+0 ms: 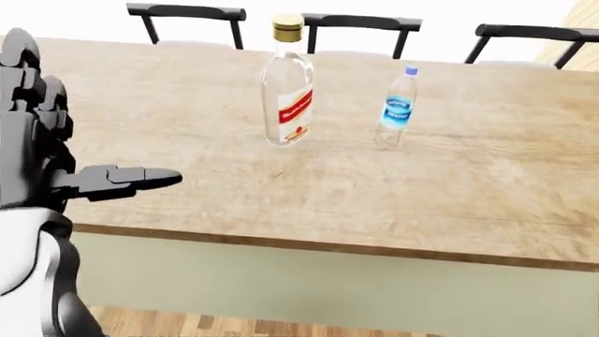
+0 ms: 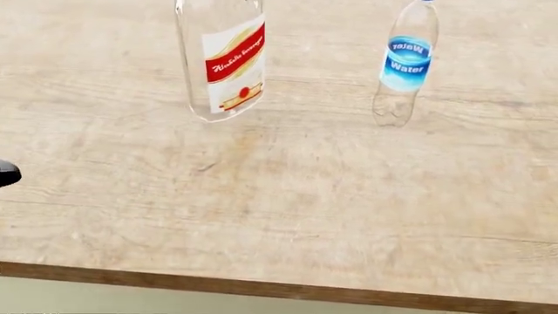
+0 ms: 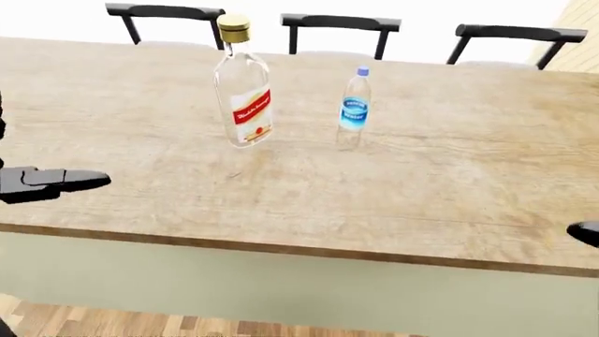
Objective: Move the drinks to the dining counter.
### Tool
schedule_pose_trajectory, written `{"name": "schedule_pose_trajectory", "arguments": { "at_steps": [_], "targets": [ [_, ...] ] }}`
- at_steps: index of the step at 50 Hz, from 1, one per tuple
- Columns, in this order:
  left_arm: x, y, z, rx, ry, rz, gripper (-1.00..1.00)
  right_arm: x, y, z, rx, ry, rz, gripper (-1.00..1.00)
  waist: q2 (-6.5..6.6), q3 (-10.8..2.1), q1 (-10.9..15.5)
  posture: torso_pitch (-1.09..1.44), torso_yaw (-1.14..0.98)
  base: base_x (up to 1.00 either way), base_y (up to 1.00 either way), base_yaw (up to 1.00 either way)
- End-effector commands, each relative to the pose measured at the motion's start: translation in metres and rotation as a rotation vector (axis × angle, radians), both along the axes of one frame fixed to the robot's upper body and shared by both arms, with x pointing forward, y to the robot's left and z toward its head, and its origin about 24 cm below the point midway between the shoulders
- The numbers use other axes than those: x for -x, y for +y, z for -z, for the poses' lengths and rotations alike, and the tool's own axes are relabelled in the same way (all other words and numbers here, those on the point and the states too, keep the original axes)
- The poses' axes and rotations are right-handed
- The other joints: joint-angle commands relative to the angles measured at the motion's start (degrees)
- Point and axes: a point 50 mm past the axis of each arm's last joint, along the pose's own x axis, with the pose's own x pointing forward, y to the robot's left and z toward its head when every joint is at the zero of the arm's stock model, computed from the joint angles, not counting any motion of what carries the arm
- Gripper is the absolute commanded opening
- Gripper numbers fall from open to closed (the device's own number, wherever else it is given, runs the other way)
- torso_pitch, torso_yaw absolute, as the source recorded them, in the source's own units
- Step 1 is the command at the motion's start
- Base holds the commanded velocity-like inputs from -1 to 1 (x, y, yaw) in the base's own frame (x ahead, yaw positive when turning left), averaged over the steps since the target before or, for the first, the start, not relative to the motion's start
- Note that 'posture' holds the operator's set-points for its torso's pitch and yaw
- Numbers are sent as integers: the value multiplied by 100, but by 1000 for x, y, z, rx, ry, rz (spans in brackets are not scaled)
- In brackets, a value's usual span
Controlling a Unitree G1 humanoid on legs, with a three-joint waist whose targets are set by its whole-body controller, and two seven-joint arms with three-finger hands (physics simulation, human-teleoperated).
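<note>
Two drinks stand upright on the wooden counter point(image 1: 309, 189). One is a clear glass bottle point(image 1: 287, 95) with a red label and gold cap. The other is a small water bottle point(image 1: 398, 109) with a blue label, to its right and apart from it. In the left-eye view my left hand point(image 1: 93, 112) hangs at the left edge, open and holding nothing, one finger point(image 1: 131, 177) stretched toward the right, well short of the glass bottle. Of my right hand point(image 3: 587, 232) only a dark fingertip shows at the right edge of the right-eye view, far from the water bottle point(image 3: 353, 109).
Three dark chairs point(image 1: 360, 24) line the far side of the counter at the top of the eye views. The counter's near edge point(image 1: 328, 247) runs across the lower part, with a pale green panel below it and wood floor point(image 1: 187, 324) underneath.
</note>
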Motion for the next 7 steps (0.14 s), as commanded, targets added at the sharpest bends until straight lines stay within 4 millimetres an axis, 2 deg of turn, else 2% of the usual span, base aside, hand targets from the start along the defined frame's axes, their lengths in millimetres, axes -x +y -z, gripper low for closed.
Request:
{"name": "schedule_pose_trajectory", "arguments": {
  "at_steps": [1, 7],
  "targets": [
    [12, 2, -10, -17, -109, -54, 100, 18, -4, -8, 11, -113, 62, 100, 7, -77, -6, 0, 0, 0, 0, 0],
    [43, 21, -9, 57, -225, -214, 100, 65, -24, -5, -31, -244, 258, 100, 10, -60, -2, 0, 0, 0, 0, 0]
  ]
}}
